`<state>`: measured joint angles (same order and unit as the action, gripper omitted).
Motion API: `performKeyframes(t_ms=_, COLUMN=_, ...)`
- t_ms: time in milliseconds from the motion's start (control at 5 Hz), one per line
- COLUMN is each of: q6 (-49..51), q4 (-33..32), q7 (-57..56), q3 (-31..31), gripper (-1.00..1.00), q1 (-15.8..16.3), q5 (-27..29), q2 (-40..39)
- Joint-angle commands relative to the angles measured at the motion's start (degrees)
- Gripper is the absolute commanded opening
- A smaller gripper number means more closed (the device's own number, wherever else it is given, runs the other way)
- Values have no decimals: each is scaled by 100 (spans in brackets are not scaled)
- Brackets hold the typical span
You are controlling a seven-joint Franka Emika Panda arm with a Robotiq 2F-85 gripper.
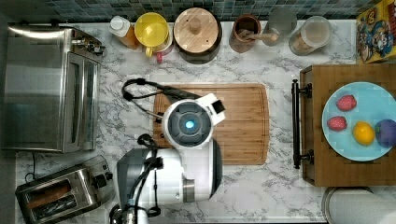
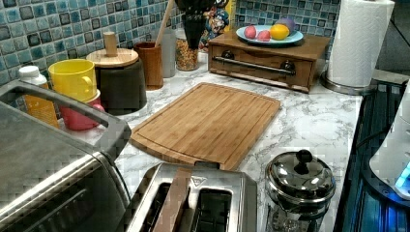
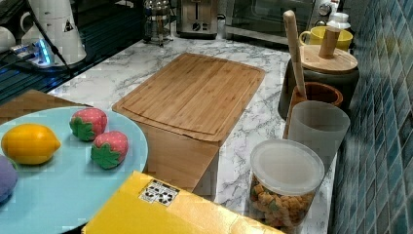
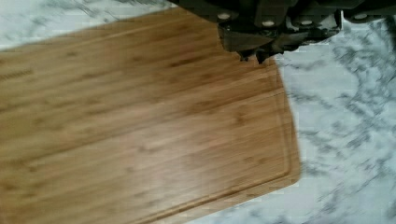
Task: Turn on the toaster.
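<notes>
**Toaster at the counter's corner, arm held above the cutting board**

The toaster point(image 1: 63, 189) was seen at the lower left corner of the top view, standing on the marble counter point(image 1: 261, 186). A brown slice sat in one of its two long slots, and its black lever and knob were turned toward the top view's right. In the left view the toaster point(image 2: 193, 200) was found at the bottom edge, with the slice leaning in its left slot. In the right view it point(image 3: 197, 17) was seen far back, small, its control end shown.

Just beside the toaster, a glass coffee press point(image 2: 299, 191) with a steel lid was placed. Behind the toaster, toward the top view's upper left, a large steel toaster oven point(image 1: 49, 88) was set.

The wooden cutting board point(image 1: 233, 123) lay bare in the middle of the counter. The white robot arm point(image 1: 189, 123) was held above the board's left end in the top view, well apart from the toaster. In the wrist view the gripper point(image 4: 254, 46) was shown over the board's corner, its dark fingertips drawn close together with nothing between them.

Along the tiled wall a yellow cup point(image 1: 152, 30), a wood-lidded pot point(image 1: 197, 35) and a cereal jar point(image 1: 310, 35) were lined up. A blue plate point(image 1: 369, 100) of toy fruit rested on a wooden drawer box.
</notes>
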<state>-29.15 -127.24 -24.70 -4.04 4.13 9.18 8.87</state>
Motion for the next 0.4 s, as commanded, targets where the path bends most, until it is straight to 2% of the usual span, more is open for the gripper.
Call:
performKeyframes(t_ms=200, q6=-317, q4=-816, q7=-1190, q3=-655, gripper=-100, q1=731, q5=1140, q2=589)
performKeyframes(t_ms=400, q6=-574, q4=-988, q7=-1773, q3=-423, gripper=-100, q1=1131, q5=1404, q2=545)
